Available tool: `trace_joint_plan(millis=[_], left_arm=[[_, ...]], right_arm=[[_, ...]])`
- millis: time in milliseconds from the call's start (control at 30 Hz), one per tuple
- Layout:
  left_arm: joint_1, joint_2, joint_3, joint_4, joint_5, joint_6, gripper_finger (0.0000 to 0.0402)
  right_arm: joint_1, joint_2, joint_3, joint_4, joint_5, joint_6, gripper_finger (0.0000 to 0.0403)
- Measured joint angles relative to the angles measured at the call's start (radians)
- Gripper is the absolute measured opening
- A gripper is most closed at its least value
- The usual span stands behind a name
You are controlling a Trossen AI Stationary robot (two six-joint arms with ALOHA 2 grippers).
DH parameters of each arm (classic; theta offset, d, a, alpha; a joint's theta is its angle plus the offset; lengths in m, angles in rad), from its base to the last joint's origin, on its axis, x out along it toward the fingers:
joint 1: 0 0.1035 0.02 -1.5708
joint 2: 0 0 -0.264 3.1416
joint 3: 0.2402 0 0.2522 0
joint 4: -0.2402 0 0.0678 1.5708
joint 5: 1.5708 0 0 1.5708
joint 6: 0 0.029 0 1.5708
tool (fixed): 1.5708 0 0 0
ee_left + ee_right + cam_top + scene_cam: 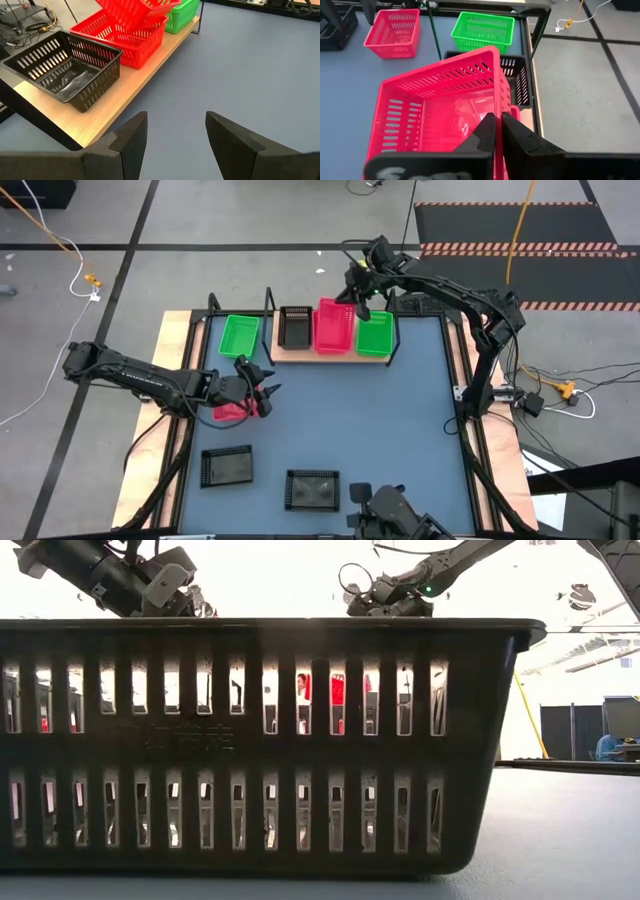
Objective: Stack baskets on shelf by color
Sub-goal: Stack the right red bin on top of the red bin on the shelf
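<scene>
A: What is the biggest thing there?
B: The blue-grey desk (400, 420), with the light-wood shelf in its black metal frame (330, 356) along its far edge.

A: What sits on the shelf?
B: A black perforated plastic basket (294, 326) at one end, a bright green perforated basket (374, 335) at the other, and a pink-red perforated basket (112, 40) between them. Above that one the right arm holds a second pink-red basket (440, 107), tilted, partly over the one below.

A: And the right gripper (498, 131)?
B: Its jaws are pinched narrow on the near wall of the tilted pink-red basket, one finger inside and one outside.

A: The other baskets?
B: On the desk to the left of the shelf sits another green basket (239, 336). A third pink-red basket (231, 411) lies under the left arm's wrist. Two more black baskets rest near the front edge, one to the left (227, 466) and one nearer the middle (313, 488). The middle one fills the low view.

A: And the left gripper (176, 135)?
B: It hangs over bare desk in front of the shelf, jaws part open, holding nothing.
</scene>
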Motion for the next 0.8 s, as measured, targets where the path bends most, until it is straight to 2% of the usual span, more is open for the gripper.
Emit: trace_joint_plan(millis=[200,533,633,800], left_arm=[[0.0,0.0,0.0,0.0,0.0,0.0,0.0202],[0.0,0.0,0.0,0.001,0.0,-0.015,0.0202],[0.0,0.0,0.0,0.001,0.0,-0.016,0.0202],[0.0,0.0,0.0,0.0,0.0,-0.023,0.0202]], right_arm=[[0.003,0.0,-0.021,-0.008,0.004,-0.004,0.0008],[0.012,0.001,-0.107,0.039,0.135,0.069,0.0014],[0.012,0.001,-0.107,0.053,0.135,0.112,0.0039],[0.006,0.001,-0.107,0.083,0.137,0.171,0.0112]])
